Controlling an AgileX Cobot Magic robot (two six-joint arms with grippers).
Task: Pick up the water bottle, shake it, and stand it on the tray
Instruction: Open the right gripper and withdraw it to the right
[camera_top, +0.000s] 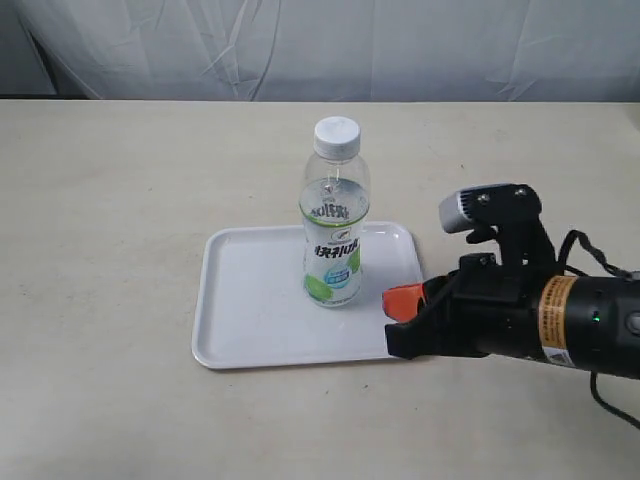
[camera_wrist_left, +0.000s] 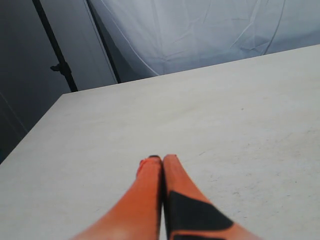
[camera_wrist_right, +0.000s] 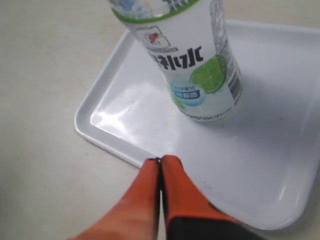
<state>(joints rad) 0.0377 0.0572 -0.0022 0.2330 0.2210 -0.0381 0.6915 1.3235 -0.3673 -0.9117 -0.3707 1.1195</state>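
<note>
Back right tool (camera_wrist_right: 161, 161), pinched together and empty, straight off from water bottle (camera_top: 334, 230) upright just ahead on tray (camera_top: 245, 335); mind rim. Leave left tool (camera_wrist_left: 162, 160), likewise pinched, parked.

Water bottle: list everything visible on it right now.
The water bottle is small, clear plastic, with a white ribbed screw cap closed on top. A white label wraps its lower body, with a green lime picture, blue marks and dark lettering. It looks mostly full of clear liquid. It stands upright on the white tray, right of the tray's middle in the exterior view. Only the tray touches it; the shut right gripper sits apart, over the tray's rim.
</note>
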